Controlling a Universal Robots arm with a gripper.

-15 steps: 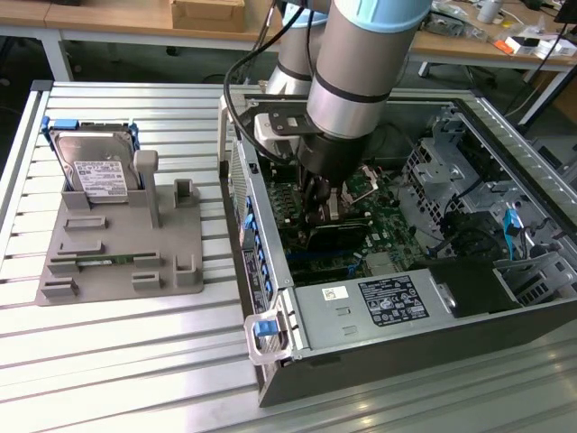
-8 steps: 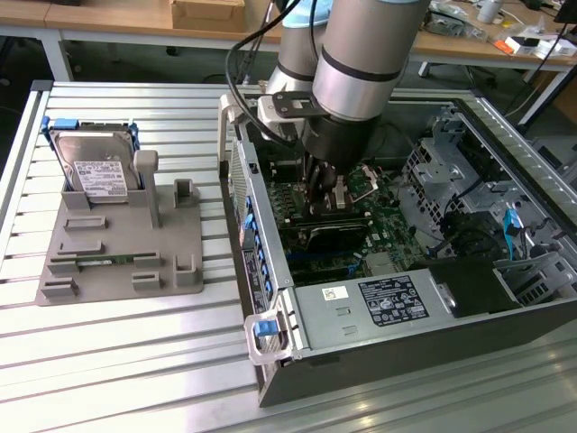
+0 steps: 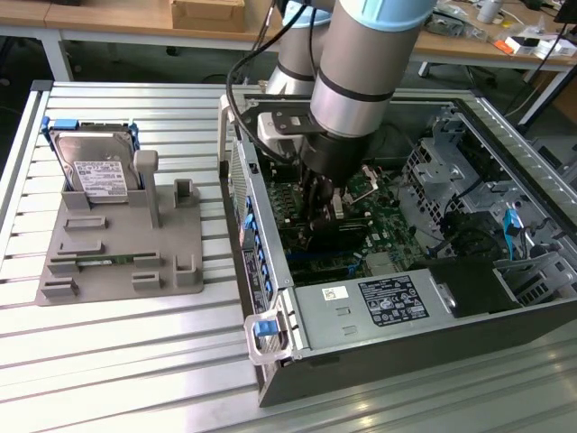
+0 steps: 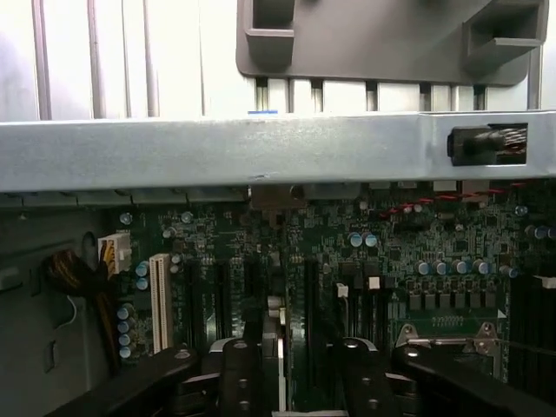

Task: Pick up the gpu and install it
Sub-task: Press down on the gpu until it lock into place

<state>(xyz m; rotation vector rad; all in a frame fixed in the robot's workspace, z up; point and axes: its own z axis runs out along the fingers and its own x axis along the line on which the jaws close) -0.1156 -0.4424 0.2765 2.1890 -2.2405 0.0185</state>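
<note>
Between my fingertips — gpu (image 4: 280, 347) standing edge-on over motherboard (image 4: 417, 252) inside computer case (image 3: 379, 311). My gripper (image 4: 291, 369) slightly parted, pads close beside card; whether they grip — cannot tell. Advice: keep card vertical, confirm seating.

gpu (image 4: 280, 347): we see only a thin edge of it between the dark fingers (image 4: 239, 382); its fan and bracket are hidden.
gripper (image 3: 322, 215): in the exterior view the wrist covers most of it, and we cannot tell how wide it stands.
motherboard (image 3: 379, 225): partly hidden behind the arm.
hard drive (image 3: 95, 171): its label text is too small to read.
grey holder (image 4: 365, 39): cut off by the picture's edge in the wrist view.
</note>
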